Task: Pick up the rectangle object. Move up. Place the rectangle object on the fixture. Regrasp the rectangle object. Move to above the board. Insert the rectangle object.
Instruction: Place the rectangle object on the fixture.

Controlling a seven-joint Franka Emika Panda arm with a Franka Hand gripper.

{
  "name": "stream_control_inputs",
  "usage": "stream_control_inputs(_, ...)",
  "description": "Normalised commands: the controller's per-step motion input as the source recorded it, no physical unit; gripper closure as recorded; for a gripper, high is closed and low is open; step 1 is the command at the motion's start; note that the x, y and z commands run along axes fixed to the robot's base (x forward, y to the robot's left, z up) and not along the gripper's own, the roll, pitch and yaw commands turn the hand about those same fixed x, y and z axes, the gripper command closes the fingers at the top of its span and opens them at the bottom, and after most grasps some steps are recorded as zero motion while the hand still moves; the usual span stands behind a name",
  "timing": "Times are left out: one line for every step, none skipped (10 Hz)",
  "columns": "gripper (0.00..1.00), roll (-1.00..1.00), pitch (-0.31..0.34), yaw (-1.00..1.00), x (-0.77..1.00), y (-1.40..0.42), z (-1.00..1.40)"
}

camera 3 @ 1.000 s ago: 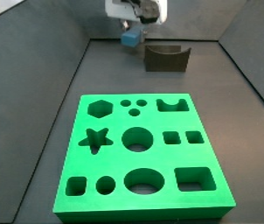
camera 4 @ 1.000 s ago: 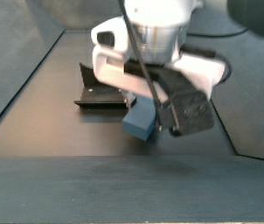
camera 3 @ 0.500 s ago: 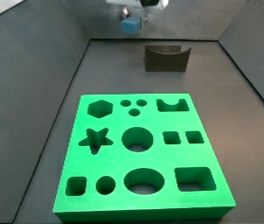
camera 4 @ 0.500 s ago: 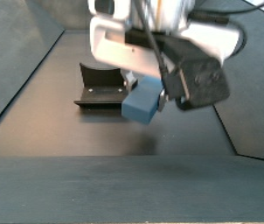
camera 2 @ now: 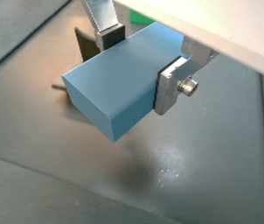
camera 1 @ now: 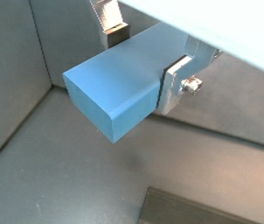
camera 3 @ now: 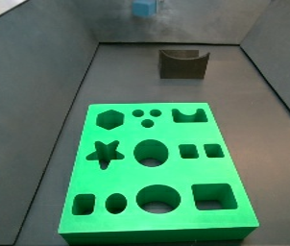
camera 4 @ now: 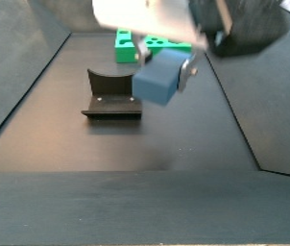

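Observation:
My gripper (camera 1: 144,54) is shut on the rectangle object (camera 1: 121,87), a light blue block, and holds it high in the air. Both wrist views show silver fingers (camera 2: 173,80) pressed on two opposite faces of the block (camera 2: 121,87). In a side view the block (camera 4: 158,77) hangs above and to the right of the fixture (camera 4: 111,96). In a side view the block (camera 3: 144,8) is at the top edge, beyond the dark notched fixture (camera 3: 182,62). The green board (camera 3: 155,168) lies nearer the front.
Grey walls enclose the dark floor (camera 3: 122,72) on the left, right and far sides. The board's far end (camera 4: 148,43) shows behind the fixture in a side view. The fixture's edge (camera 2: 84,42) peeks past the block in a wrist view.
The gripper has risen straight up with the block held in it, from just above the floor beside the fixture to well above it. Fixture and board have not moved.

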Motion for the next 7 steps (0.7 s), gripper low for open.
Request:
stream_control_inputs(1.00,-0.04,0.043,0.00,0.00,-0.01,0.61)
stream_control_inputs(1.00,-0.04,0.053,0.00,0.01,0.00,0.37)
stream_control_inputs(1.00,-0.05,0.062,0.00,0.01,0.00,0.19)
stream_control_inputs(1.00,-0.19,0.164,1.00,1.00,-0.97,-0.32)
stream_control_inputs(1.00,-0.18,0.169,1.00,1.00,-0.95,-0.33)
stream_control_inputs(1.00,-0.18,0.180,1.00,1.00,-0.83,-0.27)
stream_control_inputs(1.00,-0.18,0.200,1.00,1.00,-0.73,-0.24)
